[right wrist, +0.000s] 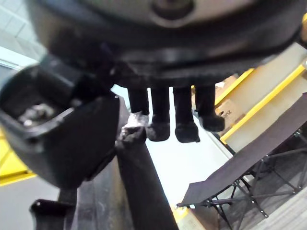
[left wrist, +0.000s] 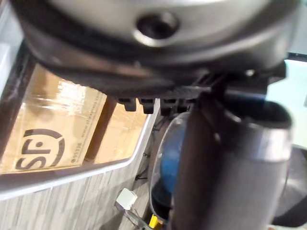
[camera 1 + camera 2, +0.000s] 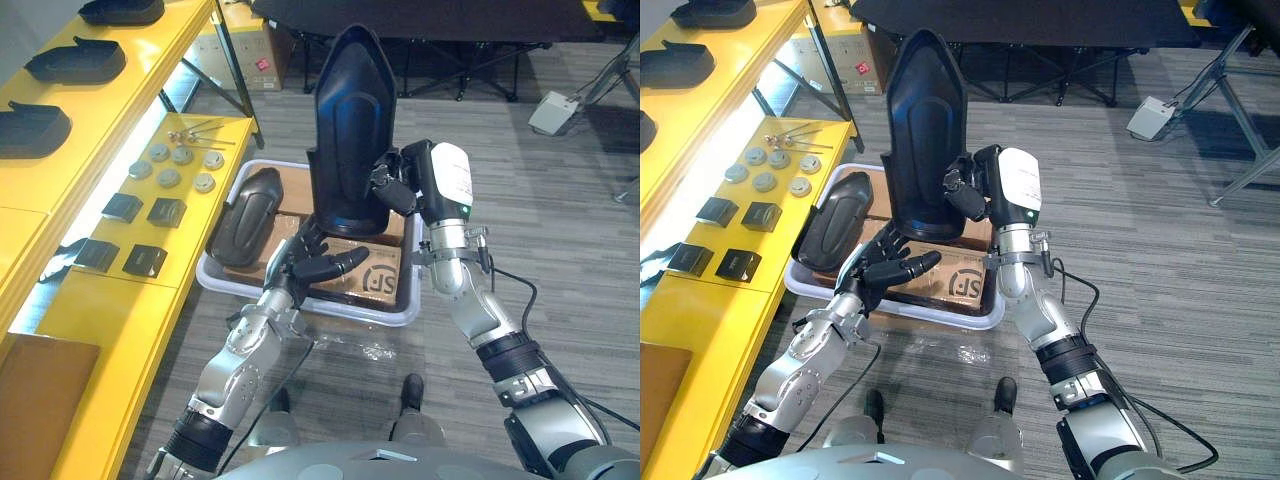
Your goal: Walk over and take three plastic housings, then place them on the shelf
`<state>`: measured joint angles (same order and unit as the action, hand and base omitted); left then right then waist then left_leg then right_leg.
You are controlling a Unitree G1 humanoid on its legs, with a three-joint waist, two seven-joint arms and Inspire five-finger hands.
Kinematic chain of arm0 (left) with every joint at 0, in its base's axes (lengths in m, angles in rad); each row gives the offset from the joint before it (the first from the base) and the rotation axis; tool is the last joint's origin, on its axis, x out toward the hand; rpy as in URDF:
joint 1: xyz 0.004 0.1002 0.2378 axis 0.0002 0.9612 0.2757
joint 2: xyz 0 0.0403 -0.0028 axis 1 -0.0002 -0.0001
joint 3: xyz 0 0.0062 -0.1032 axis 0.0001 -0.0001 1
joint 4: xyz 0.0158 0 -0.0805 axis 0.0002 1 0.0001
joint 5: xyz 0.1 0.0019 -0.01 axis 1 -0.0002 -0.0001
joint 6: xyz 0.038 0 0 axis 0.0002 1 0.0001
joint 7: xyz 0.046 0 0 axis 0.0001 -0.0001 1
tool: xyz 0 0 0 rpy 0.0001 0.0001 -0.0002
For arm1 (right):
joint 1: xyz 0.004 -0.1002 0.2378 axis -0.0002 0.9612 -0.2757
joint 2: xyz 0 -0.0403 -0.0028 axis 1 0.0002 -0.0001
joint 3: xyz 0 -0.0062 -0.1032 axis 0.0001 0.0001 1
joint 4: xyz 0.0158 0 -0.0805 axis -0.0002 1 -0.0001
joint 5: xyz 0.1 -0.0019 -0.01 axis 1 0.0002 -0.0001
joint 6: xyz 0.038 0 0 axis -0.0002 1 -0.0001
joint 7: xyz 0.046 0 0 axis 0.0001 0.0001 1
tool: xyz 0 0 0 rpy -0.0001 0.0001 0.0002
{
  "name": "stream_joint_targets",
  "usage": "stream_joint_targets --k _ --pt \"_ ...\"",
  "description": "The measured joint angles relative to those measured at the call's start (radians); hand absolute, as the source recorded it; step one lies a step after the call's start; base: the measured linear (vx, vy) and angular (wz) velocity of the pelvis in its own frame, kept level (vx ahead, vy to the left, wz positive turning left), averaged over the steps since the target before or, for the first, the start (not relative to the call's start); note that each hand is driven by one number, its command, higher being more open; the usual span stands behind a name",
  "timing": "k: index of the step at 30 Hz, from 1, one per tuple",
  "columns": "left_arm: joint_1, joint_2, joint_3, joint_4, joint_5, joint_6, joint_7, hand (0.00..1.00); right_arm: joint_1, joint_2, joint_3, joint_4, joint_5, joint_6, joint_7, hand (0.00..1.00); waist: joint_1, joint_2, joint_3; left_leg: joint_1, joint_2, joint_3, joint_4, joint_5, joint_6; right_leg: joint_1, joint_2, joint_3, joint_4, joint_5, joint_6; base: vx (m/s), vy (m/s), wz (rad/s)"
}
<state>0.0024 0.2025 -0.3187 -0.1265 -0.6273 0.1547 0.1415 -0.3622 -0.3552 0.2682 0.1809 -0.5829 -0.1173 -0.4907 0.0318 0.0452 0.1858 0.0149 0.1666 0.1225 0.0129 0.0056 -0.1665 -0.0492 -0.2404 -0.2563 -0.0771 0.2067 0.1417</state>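
Holding housing (image 3: 345,130) upright above bin (image 3: 360,312): right hand (image 3: 400,185) fingers clamped on its side, left hand (image 3: 315,262) fingers spread just under. Cup base before swinging to shelf (image 3: 150,60).

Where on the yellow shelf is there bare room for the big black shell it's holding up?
Top tier: bare yellow on the near side of the closest shelved housing. Lower tier: a bare stretch between the small black blocks and the brown board. Crowded: its middle, with round discs and blocks. The right hand grips the held housing.
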Motion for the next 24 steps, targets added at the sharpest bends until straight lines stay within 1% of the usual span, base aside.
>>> stream_joint_targets --k 3,5,7,11,16,18,24 --pt "0.000 -0.007 0.033 0.001 -0.009 -0.008 0.000 1.00 0.009 0.002 0.012 -0.004 0.000 -0.027 0.004 0.00 -0.004 -0.002 -0.004 0.020 0.000 0.015 -0.001 -0.004 0.001 0.008 0.000 0.014 0.000 0.001 0.002 -0.02 0.001 -0.13" --pt "0.001 -0.010 0.042 0.006 -0.051 -0.032 -0.002 1.00 0.033 0.002 0.018 -0.009 0.000 -0.034 0.009 0.00 -0.005 -0.002 -0.010 0.031 0.001 0.020 0.000 -0.009 0.000 0.018 0.001 0.017 0.000 0.000 0.002 -0.02 0.000 -0.08" --pt "0.005 -0.011 0.043 0.006 -0.130 -0.064 -0.025 1.00 0.071 0.003 0.018 -0.022 0.000 -0.043 0.017 0.00 -0.007 -0.002 -0.024 0.032 0.001 0.022 0.000 -0.013 -0.001 0.016 0.001 0.018 0.000 0.000 0.002 -0.02 0.002 -0.03" --pt "0.011 -0.018 0.053 0.029 -0.234 -0.087 -0.045 1.00 0.076 0.006 0.018 -0.022 0.000 -0.048 0.024 0.00 -0.009 -0.001 -0.034 0.042 0.002 0.034 -0.001 -0.013 -0.002 0.016 0.002 0.026 -0.001 0.000 0.002 -0.02 -0.002 -0.08" --pt "0.026 -0.028 0.066 0.043 -0.315 -0.092 -0.070 1.00 0.084 0.005 0.017 -0.022 0.000 -0.058 0.026 0.00 -0.010 -0.002 -0.051 0.044 0.002 0.036 -0.002 -0.013 -0.002 0.017 0.003 0.028 -0.001 0.000 0.002 -0.01 0.000 -0.02" --pt "0.045 -0.029 0.069 0.043 -0.314 -0.092 -0.082 1.00 0.097 0.006 0.018 -0.022 0.000 -0.065 0.033 0.00 -0.008 -0.002 -0.065 0.045 0.002 0.037 -0.002 -0.013 -0.002 0.017 0.003 0.028 -0.001 0.000 0.002 0.00 0.000 0.00" --pt "0.048 -0.030 0.087 0.054 -0.313 -0.092 -0.084 1.00 0.112 0.009 0.022 -0.022 0.001 -0.072 0.049 0.00 -0.008 -0.006 -0.080 0.045 0.002 0.038 -0.002 -0.014 -0.003 0.018 0.003 0.028 -0.001 0.000 0.003 0.00 0.000 0.00"
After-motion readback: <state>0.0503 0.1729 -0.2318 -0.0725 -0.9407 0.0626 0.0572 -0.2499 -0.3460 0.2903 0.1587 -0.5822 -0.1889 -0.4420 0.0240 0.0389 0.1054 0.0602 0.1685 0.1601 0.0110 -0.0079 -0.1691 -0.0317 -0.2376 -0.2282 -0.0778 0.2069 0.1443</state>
